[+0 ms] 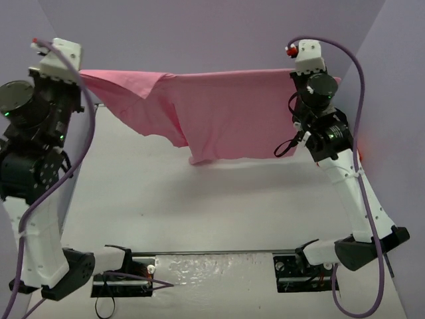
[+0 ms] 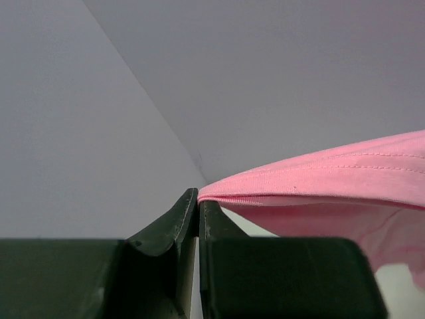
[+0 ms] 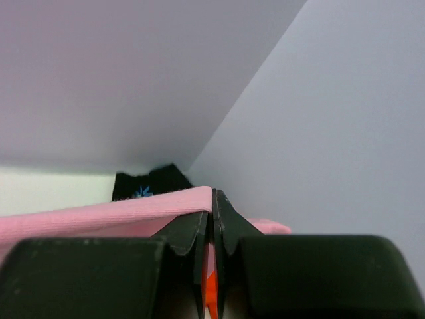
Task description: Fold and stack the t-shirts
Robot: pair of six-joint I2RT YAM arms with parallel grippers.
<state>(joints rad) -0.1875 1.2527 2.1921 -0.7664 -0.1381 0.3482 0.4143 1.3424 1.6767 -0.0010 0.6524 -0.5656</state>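
Dark fingers (image 2: 169,229) of the left gripper (image 2: 198,197) fill the bottom of the left wrist view. They are pressed together with no gap, and a folded edge of the pink t-shirt (image 2: 332,174) is pinched between their tips. A stitched hem runs from that pinch away to the right, drawn fairly straight.

The right gripper (image 3: 214,197) is clamped the same way, its fingers (image 3: 189,236) meeting on the opposite edge of the pink cloth, which stretches off to the left. Low in the narrow slit between these fingers a sliver of the orange t-shirt (image 3: 210,296) shows. Beyond the pink edge, the black t-shirt (image 3: 151,181) lies in the far corner where the walls meet, with its light-blue starburst print (image 3: 141,193) just visible.

From above, both arms are raised and the pink garment hangs between them like a banner, well above the table (image 1: 166,199). Its top edge is nearly level from the left arm (image 1: 33,133) to the right arm (image 1: 345,179). The lower edge is uneven: the left part is bunched and draped, and the middle dips lowest. It casts a shadow on the table below, and whether it touches the surface I cannot tell.

Bare tabletop stretches from the hanging cloth back to the arm bases. The grey walls (image 1: 199,33) stand close behind the cloth and on both sides.
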